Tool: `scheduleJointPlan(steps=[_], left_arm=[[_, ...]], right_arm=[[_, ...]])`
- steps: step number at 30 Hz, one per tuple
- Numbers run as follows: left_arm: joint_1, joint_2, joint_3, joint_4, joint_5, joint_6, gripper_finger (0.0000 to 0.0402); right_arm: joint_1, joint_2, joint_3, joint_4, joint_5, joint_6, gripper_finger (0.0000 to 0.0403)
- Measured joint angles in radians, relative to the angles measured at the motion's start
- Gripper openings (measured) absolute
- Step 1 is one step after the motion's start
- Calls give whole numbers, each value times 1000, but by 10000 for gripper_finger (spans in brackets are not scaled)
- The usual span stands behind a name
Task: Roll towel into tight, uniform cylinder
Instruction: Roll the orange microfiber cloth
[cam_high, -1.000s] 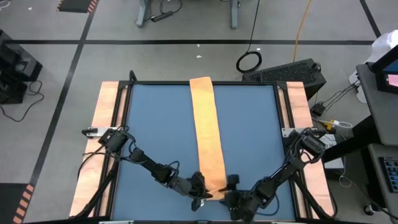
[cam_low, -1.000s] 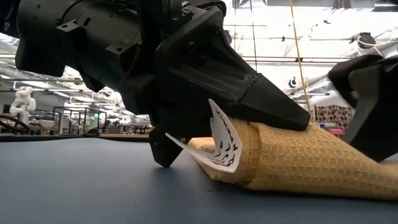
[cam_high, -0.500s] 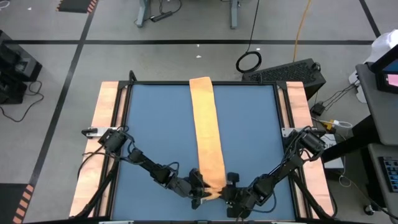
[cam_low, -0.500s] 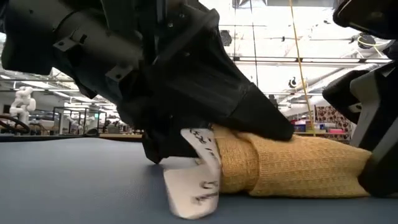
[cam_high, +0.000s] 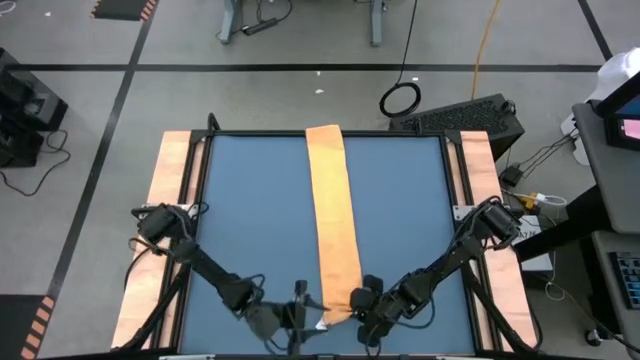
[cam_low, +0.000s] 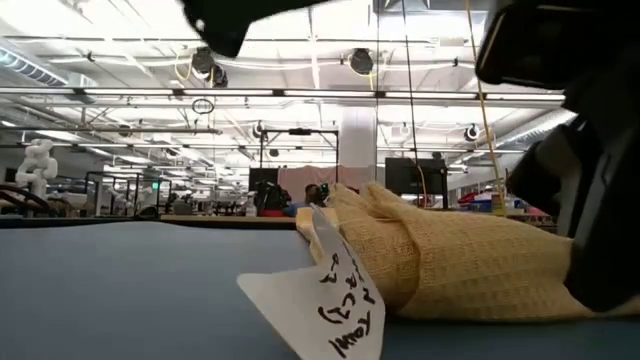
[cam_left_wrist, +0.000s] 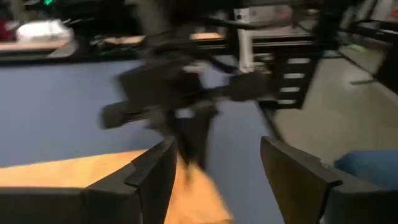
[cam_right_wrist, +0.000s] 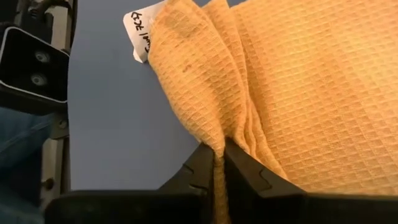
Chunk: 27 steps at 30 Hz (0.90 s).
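1. The left tool (cam_high: 297, 318) sat at the lower centre-left of the high view, just left of the towel's near end. Its fingers (cam_left_wrist: 149, 171) stood apart in the left wrist view with nothing between them, so it was open and holding nothing.
2. The blue bench (cam_high: 250, 220) filled the middle of the high view, with pale wooden strips along its left and right edges.
3. The towel (cam_high: 333, 220), orange-yellow and folded into a long narrow strip, ran down the centre of the high view from the bench's far edge to its near edge.
4. Its near end was bunched into a loose fold at the lower centre of that view. The low view showed this end as a rumpled hump (cam_low: 440, 265) lying on the bench, right of centre.
5. A small white tag (cam_low: 325, 305) with handwriting stuck out from the bunched end toward the lower centre of the low view, resting on the bench.
6. The right tool (cam_high: 362, 308) was at the lower centre-right of the high view, against the towel's right edge. In the right wrist view its fingers (cam_right_wrist: 202, 165) were pressed together on a pinched fold of the cloth, gripping the towel.
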Motion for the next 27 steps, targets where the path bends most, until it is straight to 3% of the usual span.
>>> scheduleJointPlan(steps=[12,16,27], left_arm=[[-29,191,53,79,-57,35,238],[-24,226,66,71,-142,63,238],[21,227,68,-142,-124,4,238]], right_arm=[[-146,-57,-3,-11,-127,26,18],[-160,-57,-3,-7,-136,54,18],[-163,-57,-2,5,-154,86,18]])
